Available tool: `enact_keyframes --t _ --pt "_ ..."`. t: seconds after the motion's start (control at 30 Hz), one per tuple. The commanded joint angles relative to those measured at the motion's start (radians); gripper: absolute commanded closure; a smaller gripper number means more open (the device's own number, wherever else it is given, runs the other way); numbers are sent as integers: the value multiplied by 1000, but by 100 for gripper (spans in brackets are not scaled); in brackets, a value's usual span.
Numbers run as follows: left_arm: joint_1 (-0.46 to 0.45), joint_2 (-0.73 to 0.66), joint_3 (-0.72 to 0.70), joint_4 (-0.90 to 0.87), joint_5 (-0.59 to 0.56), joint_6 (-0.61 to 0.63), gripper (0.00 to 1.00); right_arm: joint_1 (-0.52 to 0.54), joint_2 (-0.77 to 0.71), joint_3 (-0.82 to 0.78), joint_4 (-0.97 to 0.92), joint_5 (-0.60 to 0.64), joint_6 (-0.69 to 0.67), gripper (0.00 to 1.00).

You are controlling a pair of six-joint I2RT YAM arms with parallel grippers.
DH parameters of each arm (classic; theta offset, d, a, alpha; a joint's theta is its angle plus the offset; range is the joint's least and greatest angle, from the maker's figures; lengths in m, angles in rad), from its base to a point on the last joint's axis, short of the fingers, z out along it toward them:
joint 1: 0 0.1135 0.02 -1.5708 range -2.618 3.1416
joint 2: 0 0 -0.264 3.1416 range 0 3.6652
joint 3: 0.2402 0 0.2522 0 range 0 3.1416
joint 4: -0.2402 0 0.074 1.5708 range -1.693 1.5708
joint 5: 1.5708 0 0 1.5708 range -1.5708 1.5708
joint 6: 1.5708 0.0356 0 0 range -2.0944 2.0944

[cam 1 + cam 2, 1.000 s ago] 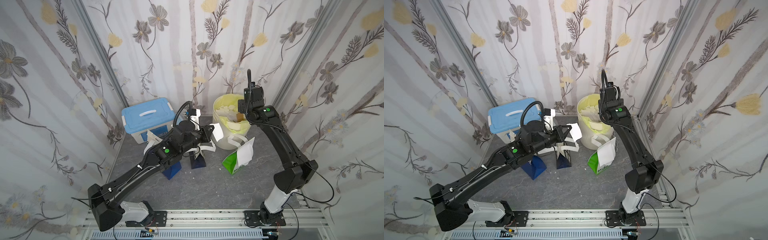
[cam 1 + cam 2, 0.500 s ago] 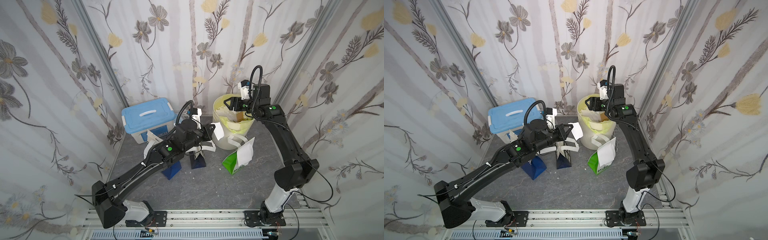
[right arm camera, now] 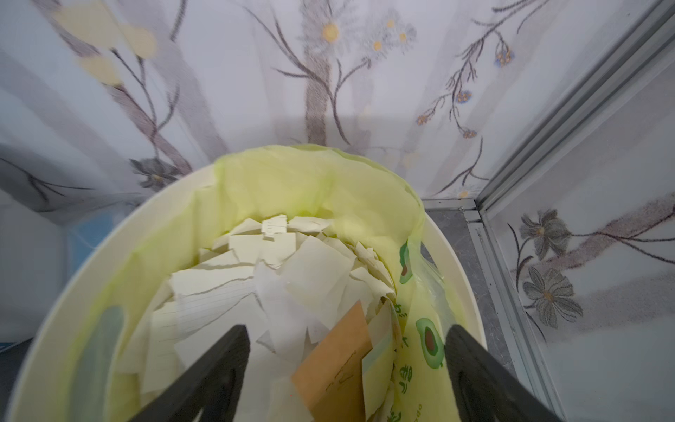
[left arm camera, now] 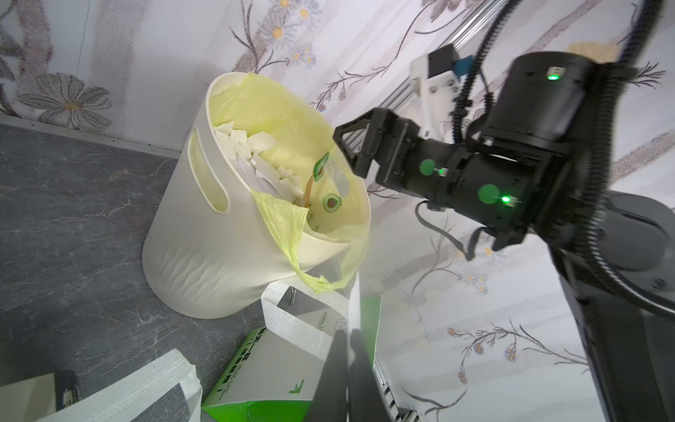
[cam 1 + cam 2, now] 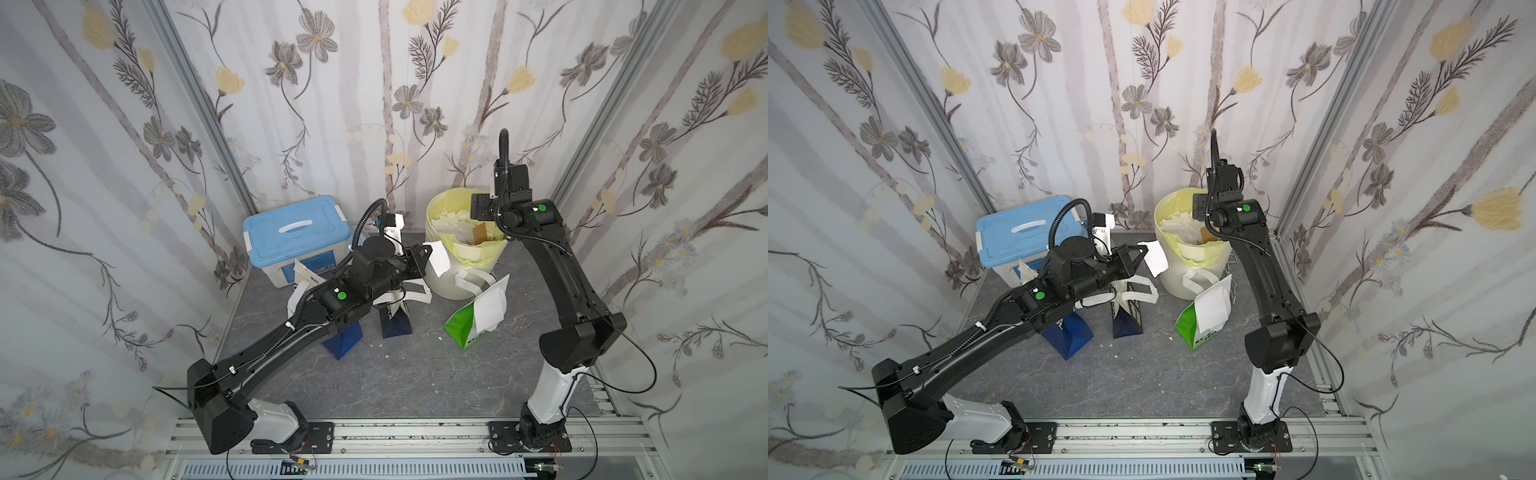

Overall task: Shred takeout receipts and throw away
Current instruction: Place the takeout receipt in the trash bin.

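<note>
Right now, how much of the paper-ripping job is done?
Done: torn pieces lie in the bin. In hand: the left gripper pinches a white receipt piece beside the bin; the right gripper hangs open above it. Left: another receipt at the green bag.

Bags, a box and a bin on our grey surface (image 5: 374, 382)

Against the flowered back wall (image 5: 332, 104) we see a white box (image 5: 291, 232) with a blue lid, and to its right a cream bin (image 4: 190, 248) lined with a yellow bag (image 4: 288, 117); a brown envelope (image 3: 339, 365) sticks up inside it. In front stand three paper bags with white handles: a blue one (image 5: 343, 343), a navy one (image 5: 395, 322) just beside it, and a green one (image 5: 461, 328) tilted just beside the bin. A metal rail (image 5: 395, 432) runs along the near edge.
</note>
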Motion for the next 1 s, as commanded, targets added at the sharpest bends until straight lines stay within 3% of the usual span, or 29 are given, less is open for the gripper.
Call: enact_keyframes --t 0.0,0.2,0.37,0.57,0.77,0.97 --pt "1 1 18 40 5 3 100 6 -111 -22 64 -268 3 17" --pt "8 -1 -2 112 84 19 100 11 -430 -375 142 -714 67 21" --pt "17 4 -18 211 244 30 100 23 -669 -692 296 -854 164 23" --pt "19 8 -24 265 412 13 100 23 -746 -788 308 -966 239 30" --pt "17 9 -31 314 481 -5 100 23 -748 -789 308 -1008 292 51" --pt "18 18 -26 303 474 -3 100 23 -758 -788 330 -1028 329 84"
